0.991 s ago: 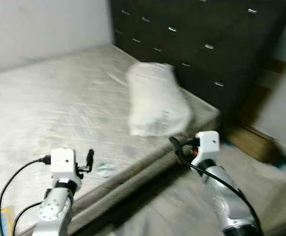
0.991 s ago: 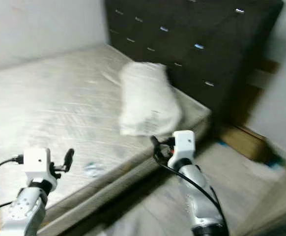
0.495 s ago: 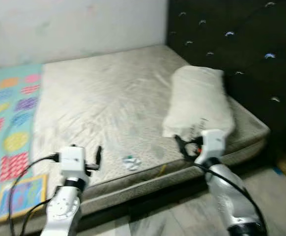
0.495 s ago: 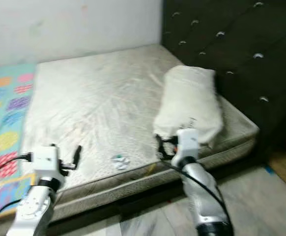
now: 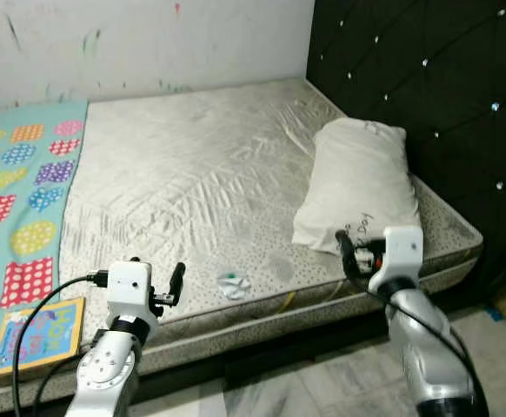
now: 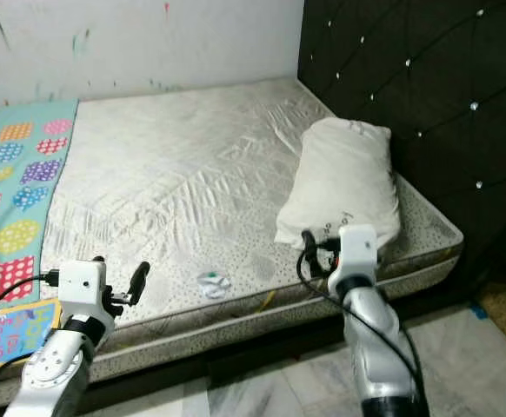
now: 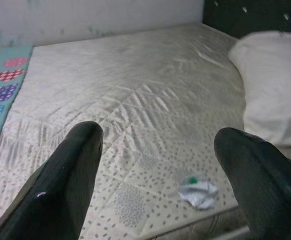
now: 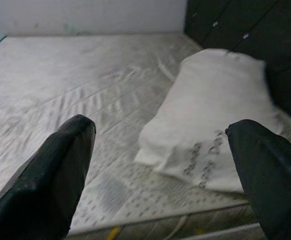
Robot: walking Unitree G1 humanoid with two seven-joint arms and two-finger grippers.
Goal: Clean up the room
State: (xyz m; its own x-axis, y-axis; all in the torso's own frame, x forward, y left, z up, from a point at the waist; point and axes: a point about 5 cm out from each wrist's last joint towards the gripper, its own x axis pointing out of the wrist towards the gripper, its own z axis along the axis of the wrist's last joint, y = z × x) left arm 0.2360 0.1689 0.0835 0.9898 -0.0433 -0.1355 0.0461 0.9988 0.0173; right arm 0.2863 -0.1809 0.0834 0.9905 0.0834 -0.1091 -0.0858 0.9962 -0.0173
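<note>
Head views: left claw (image 5: 176, 280) and right claw (image 5: 342, 246) hover at the bed's (image 5: 192, 174) near edge; a crumpled wrapper (image 5: 232, 285) lies on the mattress between them.

Left wrist: fingers spread, empty, wrapper (image 7: 198, 190) just ahead.

Right wrist: fingers spread, empty; white pillow (image 8: 210, 115) just ahead.

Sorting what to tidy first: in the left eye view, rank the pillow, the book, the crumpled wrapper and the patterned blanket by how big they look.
1. Blanket, largest, though cut off by the frame edge.
2. Pillow.
3. Book, nearer the camera, so its true size next to the pillow is unsure.
4. Wrapper, by far the smallest.
</note>
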